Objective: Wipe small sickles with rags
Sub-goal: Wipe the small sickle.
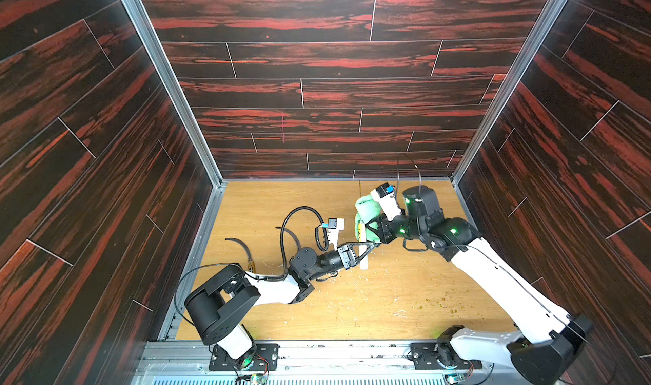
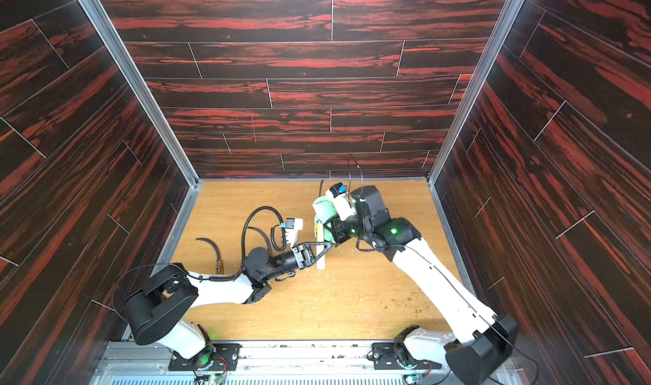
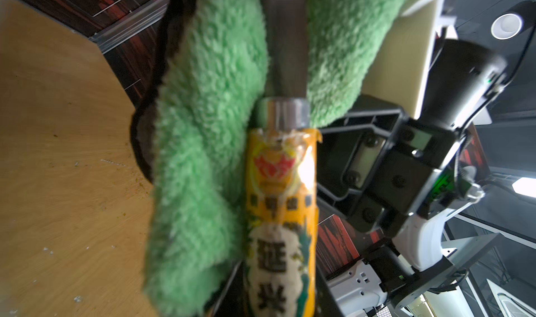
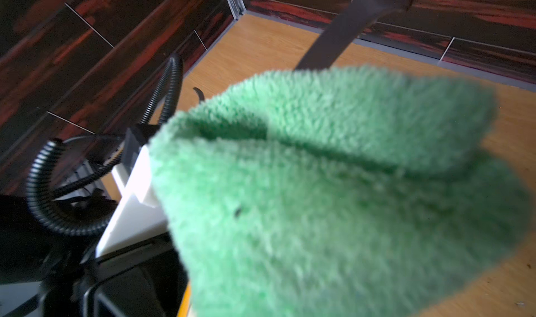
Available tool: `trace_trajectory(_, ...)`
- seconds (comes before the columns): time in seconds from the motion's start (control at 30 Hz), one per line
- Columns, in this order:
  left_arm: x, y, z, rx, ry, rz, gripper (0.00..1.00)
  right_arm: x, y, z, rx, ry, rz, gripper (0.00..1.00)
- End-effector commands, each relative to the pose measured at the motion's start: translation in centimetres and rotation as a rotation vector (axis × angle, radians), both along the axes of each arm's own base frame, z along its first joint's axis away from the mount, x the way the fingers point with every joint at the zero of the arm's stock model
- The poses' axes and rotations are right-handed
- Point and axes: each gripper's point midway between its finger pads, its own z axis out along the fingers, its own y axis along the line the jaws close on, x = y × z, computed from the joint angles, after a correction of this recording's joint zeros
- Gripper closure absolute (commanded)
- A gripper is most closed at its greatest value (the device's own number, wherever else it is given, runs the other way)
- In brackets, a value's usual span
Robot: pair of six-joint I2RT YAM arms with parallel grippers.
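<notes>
My left gripper is shut on the pale handle of a small sickle and holds it above the table. Its yellow label band and metal collar fill the left wrist view. The light green rag is folded around the dark blade. My right gripper is shut on the rag, its fingers buried in the cloth. The blade tip sticks out past the rag.
A second small sickle lies on the wooden table near the left arm. Another dark curved blade shows behind the left arm's black ribbed cable. Crumbs dot the front right of the table. Dark panelled walls enclose three sides.
</notes>
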Motion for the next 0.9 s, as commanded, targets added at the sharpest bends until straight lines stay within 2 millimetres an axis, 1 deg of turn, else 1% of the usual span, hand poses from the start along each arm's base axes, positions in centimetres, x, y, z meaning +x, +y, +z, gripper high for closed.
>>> trace_trajectory(0.0, -2.4, -0.5, -2.6, 0.120, 0.026, -0.100, 1.00, 1.4, 1.6, 1.9, -0.006, -0.087, 0.039, 1.00)
trace_trajectory(0.17, -3.9, 0.3, -5.2, 0.284, 0.036, -0.124, 1.00, 3.2, 2.2, 1.5, -0.050, -0.097, 0.031, 1.00)
trace_trajectory(0.2, -4.1, 0.5, -5.4, 0.311, 0.031, -0.125, 1.00, 3.5, 2.3, 1.5, -0.054, -0.098, 0.028, 1.00)
trace_trajectory(0.3, -4.8, 1.4, -5.8, 0.376, 0.017, -0.121, 1.00, 4.2, 2.6, 1.3, -0.067, -0.095, 0.022, 1.00)
trace_trajectory(0.47, -5.3, 2.4, -6.3, 0.419, 0.017, -0.112, 1.00, 5.1, 2.9, 1.1, -0.077, -0.094, 0.014, 1.00)
trace_trajectory(0.73, -6.5, 2.8, -8.0, 0.482, 0.036, -0.129, 1.00, 7.1, 2.9, 0.6, -0.105, -0.076, -0.011, 1.00)
trace_trajectory(0.87, -7.0, 2.8, -8.2, 0.508, 0.025, -0.141, 1.00, 8.0, 3.0, 0.2, -0.102, -0.061, -0.011, 1.00)
